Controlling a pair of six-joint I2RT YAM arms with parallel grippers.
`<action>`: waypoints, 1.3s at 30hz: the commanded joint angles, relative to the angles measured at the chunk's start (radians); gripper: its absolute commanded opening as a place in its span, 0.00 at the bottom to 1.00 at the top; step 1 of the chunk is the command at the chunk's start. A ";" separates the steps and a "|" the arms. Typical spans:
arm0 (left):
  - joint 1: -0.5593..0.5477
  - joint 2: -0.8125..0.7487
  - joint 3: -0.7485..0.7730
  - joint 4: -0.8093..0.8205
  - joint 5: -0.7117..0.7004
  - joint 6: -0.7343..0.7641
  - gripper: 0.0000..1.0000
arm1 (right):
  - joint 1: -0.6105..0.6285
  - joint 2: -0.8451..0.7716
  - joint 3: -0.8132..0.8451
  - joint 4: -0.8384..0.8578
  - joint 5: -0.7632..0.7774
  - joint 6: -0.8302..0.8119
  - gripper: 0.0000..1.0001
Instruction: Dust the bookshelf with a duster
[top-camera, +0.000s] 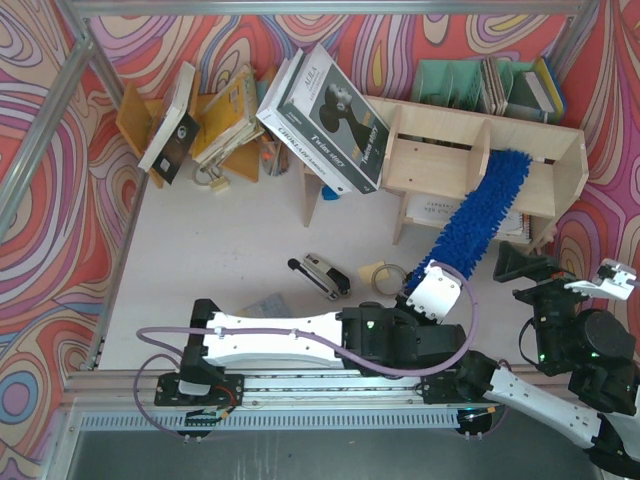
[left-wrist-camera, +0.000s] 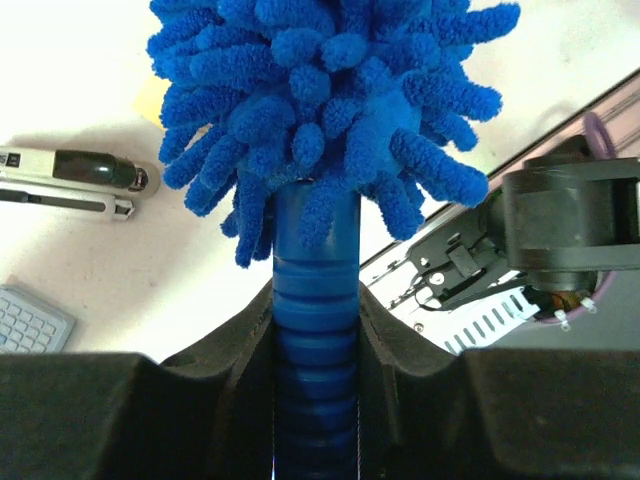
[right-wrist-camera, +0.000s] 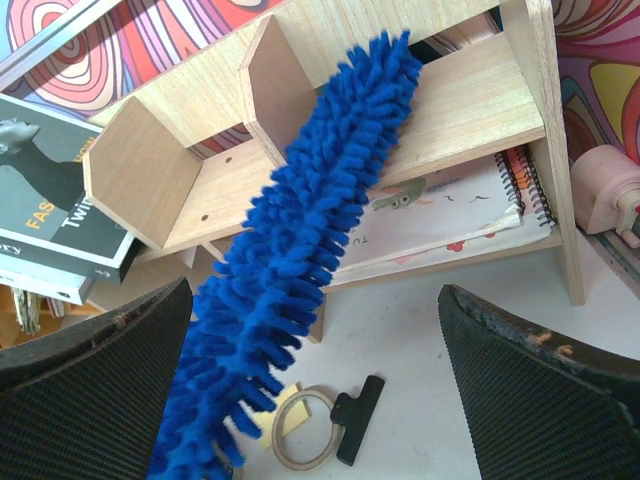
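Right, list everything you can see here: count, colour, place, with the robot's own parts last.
bookshelf: one, pale plywood, back right.
duster: one, bright blue, brush end across the bookshelf.
large book: one, black and white, leaning at the bookshelf's left end.
book rack: one, orange-brown, back left.
file holder: one, mint green, behind the bookshelf.
spiral notebooks: a stack, pale, under the bookshelf.
stapler: one, black and silver, centre.
tape roll: one, beige, right of the stapler.
binder clip: one, black, beside the tape roll.
left arm: one, white and black, jaws shut on the duster's handle.
right arm: one, black and white, jaws open.
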 joint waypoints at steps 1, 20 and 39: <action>0.039 0.066 0.063 -0.075 0.047 -0.047 0.00 | -0.002 -0.010 -0.004 0.018 0.012 -0.017 0.99; 0.001 0.071 0.177 -0.232 -0.136 -0.113 0.00 | -0.001 -0.006 -0.004 0.019 0.011 -0.016 0.99; 0.004 0.247 0.367 -0.116 0.107 0.174 0.00 | -0.001 -0.004 -0.005 0.016 0.016 -0.015 0.99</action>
